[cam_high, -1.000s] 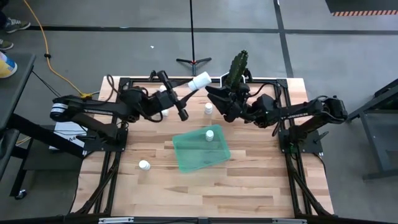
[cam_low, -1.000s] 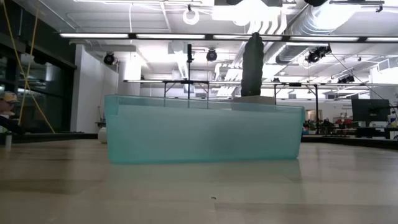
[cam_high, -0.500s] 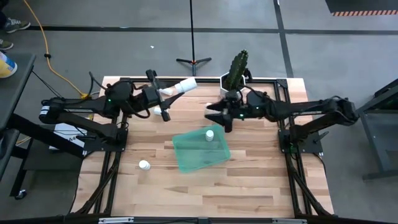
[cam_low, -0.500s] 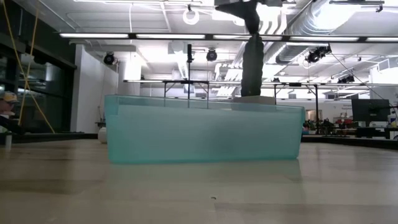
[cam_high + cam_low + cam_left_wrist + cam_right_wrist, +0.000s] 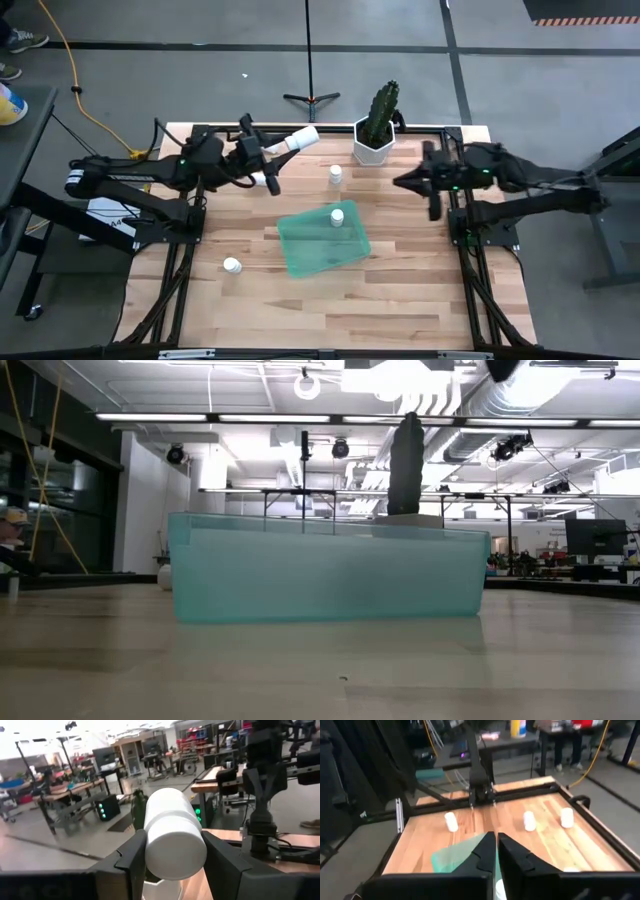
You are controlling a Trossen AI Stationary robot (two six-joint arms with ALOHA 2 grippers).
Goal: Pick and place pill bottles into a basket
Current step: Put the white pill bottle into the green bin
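One pill bottle (image 5: 174, 838) is clamped between the left gripper (image 5: 262, 165)'s fingers, well short of the basket (image 5: 322, 240), so carry it level over the rim before releasing, while the right gripper (image 5: 496, 851), fingers together, is still drawing back to the right.

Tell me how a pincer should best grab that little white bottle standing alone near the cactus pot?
Probably from straight above, closing on the round sides just under the cap. The bottle stands upright on the table, and bare wood shows around it, so fingers could drop on either side. The cactus pot stands close behind.
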